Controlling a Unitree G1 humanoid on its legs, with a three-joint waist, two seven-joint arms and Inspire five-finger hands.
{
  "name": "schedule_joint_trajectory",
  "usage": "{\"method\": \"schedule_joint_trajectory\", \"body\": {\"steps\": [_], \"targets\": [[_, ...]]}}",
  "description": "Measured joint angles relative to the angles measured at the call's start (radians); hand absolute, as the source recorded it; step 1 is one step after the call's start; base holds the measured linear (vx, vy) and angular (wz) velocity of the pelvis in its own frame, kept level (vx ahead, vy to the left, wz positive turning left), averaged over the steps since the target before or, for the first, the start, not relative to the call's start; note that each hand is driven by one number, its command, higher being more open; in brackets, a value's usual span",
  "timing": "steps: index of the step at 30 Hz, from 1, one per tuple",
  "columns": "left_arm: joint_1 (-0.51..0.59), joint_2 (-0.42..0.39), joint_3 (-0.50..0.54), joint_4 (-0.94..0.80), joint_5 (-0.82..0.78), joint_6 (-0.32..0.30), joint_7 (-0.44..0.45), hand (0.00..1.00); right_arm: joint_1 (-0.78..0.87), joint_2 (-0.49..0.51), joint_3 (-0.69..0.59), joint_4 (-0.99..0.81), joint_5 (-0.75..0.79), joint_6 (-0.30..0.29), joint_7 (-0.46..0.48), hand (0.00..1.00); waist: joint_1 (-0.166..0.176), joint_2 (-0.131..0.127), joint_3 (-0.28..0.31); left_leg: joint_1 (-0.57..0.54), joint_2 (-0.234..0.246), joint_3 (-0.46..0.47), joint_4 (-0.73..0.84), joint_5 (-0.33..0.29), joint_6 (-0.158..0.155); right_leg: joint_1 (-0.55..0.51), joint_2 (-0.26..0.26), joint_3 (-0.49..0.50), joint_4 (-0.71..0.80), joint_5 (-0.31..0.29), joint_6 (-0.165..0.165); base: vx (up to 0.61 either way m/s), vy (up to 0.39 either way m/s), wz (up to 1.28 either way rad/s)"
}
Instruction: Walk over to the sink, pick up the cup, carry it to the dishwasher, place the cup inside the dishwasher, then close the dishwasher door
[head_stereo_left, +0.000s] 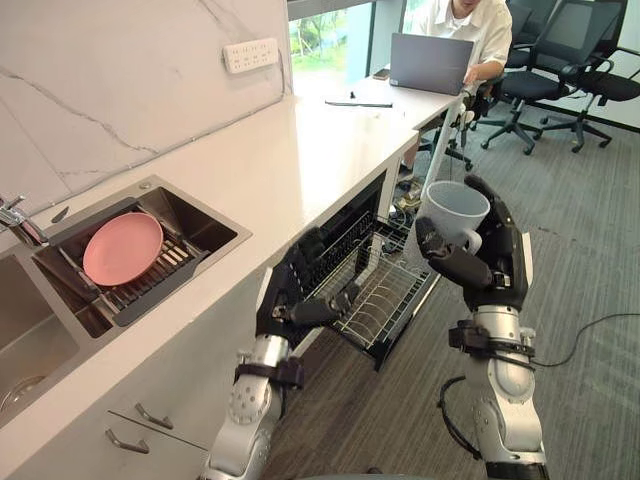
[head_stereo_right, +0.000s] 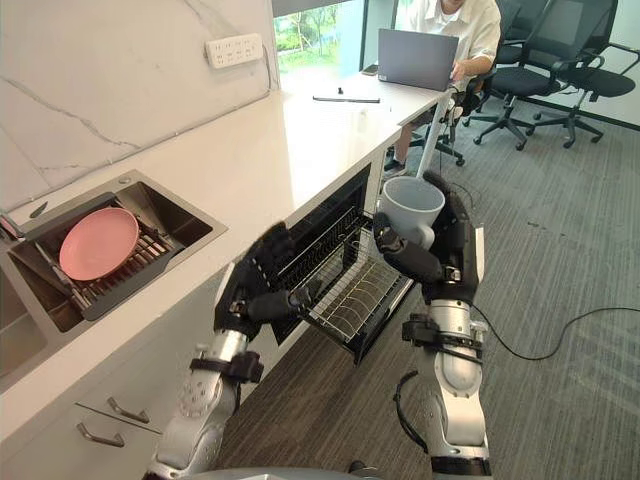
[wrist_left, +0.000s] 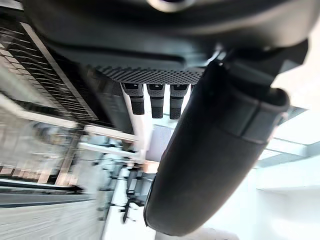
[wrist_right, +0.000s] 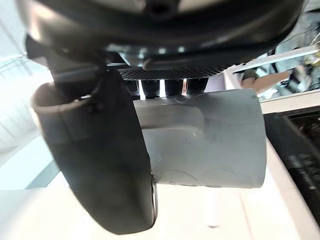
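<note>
While the right hand (head_stereo_left: 497, 262) wraps its fingers and thumb round the pale cup (head_stereo_left: 456, 207), the cup hangs in the air over the pulled-out dishwasher rack (head_stereo_left: 385, 297), beside the table (head_stereo_left: 290, 160) edge. Its long axis stands near upright, mouth up, handle on the robot's side. Left hand (head_stereo_left: 292, 296) hovers by the rack, fingers loosely bent, holding nothing.

One cup (head_stereo_left: 455, 208) at three o'clock, one pink plate (head_stereo_left: 122, 248) at nine, one laptop (head_stereo_left: 430, 62) at one, two cabinet handles (head_stereo_left: 153, 416) (head_stereo_left: 127, 441) at seven.
</note>
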Motion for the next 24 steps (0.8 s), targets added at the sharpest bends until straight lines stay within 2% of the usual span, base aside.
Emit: {"method": "schedule_joint_trajectory", "body": {"steps": [7,15,18,20,24], "targets": [[0.081,0.018,0.05,0.272,0.021,0.023,-0.048,0.9,0.029,0.0,-0.057,0.143,-0.001,0.001,0.01,0.3,-0.001,0.0,0.0,-0.004,0.006,-0.003,-0.018,0.008,-0.001,-0.005,-0.001,-0.006,-0.013,0.001,-0.001,0.0,-0.014,0.01],[0.075,0.039,0.165,0.583,0.129,0.033,-0.036,0.9,0.022,-0.001,-0.07,0.29,-0.008,0.001,0.002,0.3,0.017,-0.002,0.006,-0.015,0.001,-0.029,-0.022,0.012,-0.004,-0.002,-0.003,-0.041,-0.022,0.001,-0.001,-0.01,-0.031,0.1],[0.076,0.045,0.193,0.61,0.133,0.033,-0.024,0.9,-0.014,-0.002,-0.069,0.333,-0.029,0.001,-0.001,0.3,0.021,-0.005,0.037,-0.027,-0.003,-0.046,-0.026,0.021,-0.007,-0.009,-0.006,-0.059,-0.023,0.001,-0.001,-0.04,-0.03,0.19],[0.066,0.046,0.219,0.615,0.132,0.032,-0.016,0.9,-0.083,-0.015,-0.068,0.381,-0.037,0.001,-0.012,0.3,0.025,-0.007,0.077,-0.06,-0.006,-0.058,-0.024,0.032,-0.009,-0.038,-0.009,-0.072,-0.021,0.004,-0.003,-0.08,-0.023,0.18],[0.02,0.05,0.238,0.653,0.132,0.032,0.005,0.9,-0.189,-0.056,-0.065,0.465,-0.065,0.001,-0.027,0.3,0.06,-0.004,0.144,-0.127,-0.005,-0.07,0.003,0.04,-0.003,-0.086,-0.009,-0.084,-0.018,0.022,-0.003,-0.06,-0.017,0.1]]}}
